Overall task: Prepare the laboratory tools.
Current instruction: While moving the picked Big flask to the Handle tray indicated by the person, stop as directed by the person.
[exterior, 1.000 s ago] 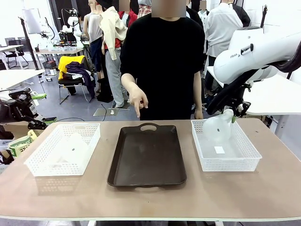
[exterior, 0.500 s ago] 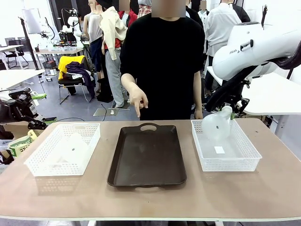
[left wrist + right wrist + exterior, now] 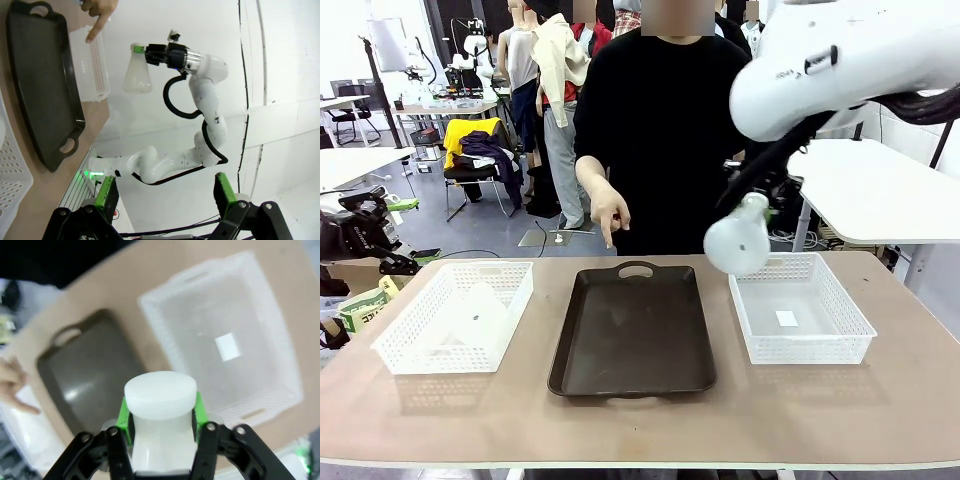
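A frosted-white conical flask [image 3: 737, 240] hangs tilted in the air above the gap between the dark tray [image 3: 632, 330] and the right basket [image 3: 800, 335]. My right gripper [image 3: 763, 203] is shut on its neck. In the right wrist view the flask's neck [image 3: 160, 402] stands between my right gripper's [image 3: 160, 415] green pads. A second flask [image 3: 470, 315] lies on its side in the left basket [image 3: 410, 350]. My left gripper [image 3: 165, 195] is open and holds nothing, and from its view the held flask [image 3: 136, 77] shows far off.
A person stands at the far edge, one hand [image 3: 612, 215] pointing a finger down at the tray's handle end. The right basket holds a small white label [image 3: 786, 318]. Bare tabletop runs along the front edge.
My right arm has lifted the flask out of the right basket and carried it up and to the left, toward the tray. The person's pointing hand has stayed put.
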`<state>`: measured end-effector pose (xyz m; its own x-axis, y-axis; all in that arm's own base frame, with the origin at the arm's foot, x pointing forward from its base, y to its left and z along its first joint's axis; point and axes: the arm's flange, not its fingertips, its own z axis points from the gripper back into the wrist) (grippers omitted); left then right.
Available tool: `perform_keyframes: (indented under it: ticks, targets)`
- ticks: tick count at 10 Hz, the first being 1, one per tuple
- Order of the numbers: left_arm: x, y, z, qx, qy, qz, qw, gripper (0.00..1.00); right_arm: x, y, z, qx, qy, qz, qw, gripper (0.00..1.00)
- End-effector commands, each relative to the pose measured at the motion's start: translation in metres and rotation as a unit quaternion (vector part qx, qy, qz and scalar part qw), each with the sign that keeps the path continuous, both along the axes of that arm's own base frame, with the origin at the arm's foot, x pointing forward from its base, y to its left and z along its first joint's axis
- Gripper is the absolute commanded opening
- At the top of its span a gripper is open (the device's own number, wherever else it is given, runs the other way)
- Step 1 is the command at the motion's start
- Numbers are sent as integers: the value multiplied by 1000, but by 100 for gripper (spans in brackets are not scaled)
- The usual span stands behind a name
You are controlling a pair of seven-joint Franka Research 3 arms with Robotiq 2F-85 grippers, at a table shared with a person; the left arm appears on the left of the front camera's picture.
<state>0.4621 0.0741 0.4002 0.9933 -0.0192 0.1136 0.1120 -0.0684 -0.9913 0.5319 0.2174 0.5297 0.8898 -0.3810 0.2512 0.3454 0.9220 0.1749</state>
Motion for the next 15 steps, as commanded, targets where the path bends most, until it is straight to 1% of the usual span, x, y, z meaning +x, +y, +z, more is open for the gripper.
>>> perform_keyframes:
  ticks: [1, 2, 4, 7, 10, 11, 14, 15]
  targets:
    - [-1, 1, 2, -3, -4, -1, 1000, 100, 7, 41, 1, 3, 15, 71, 997, 0]
    - [-1, 1, 2, -3, -4, -1, 1000, 100, 10, 73, -5, -11, 23, 104, 994, 0]
    - [-1, 1, 2, -3, -4, -1, 1000, 100, 15, 120, -30, -33, 47, 160, 985, 0]
    - [-1, 1, 2, -3, -4, -1, 1000, 100, 20, 157, -65, -40, 62, 215, 974, 0]
    - [-1, 1, 2, -3, -4, -1, 1000, 100, 19, 172, -91, -36, 66, 236, 969, 0]
    - [-1, 1, 2, -3, -4, -1, 1000, 100, 19, 173, -98, -37, 77, 234, 968, 0]
    - [-1, 1, 2, -3, -4, -1, 1000, 100, 18, 170, -100, -35, 80, 217, 972, 0]
    - [-1, 1, 2, -3, -4, -1, 1000, 100, 15, 174, -103, -38, 77, 227, 970, 0]
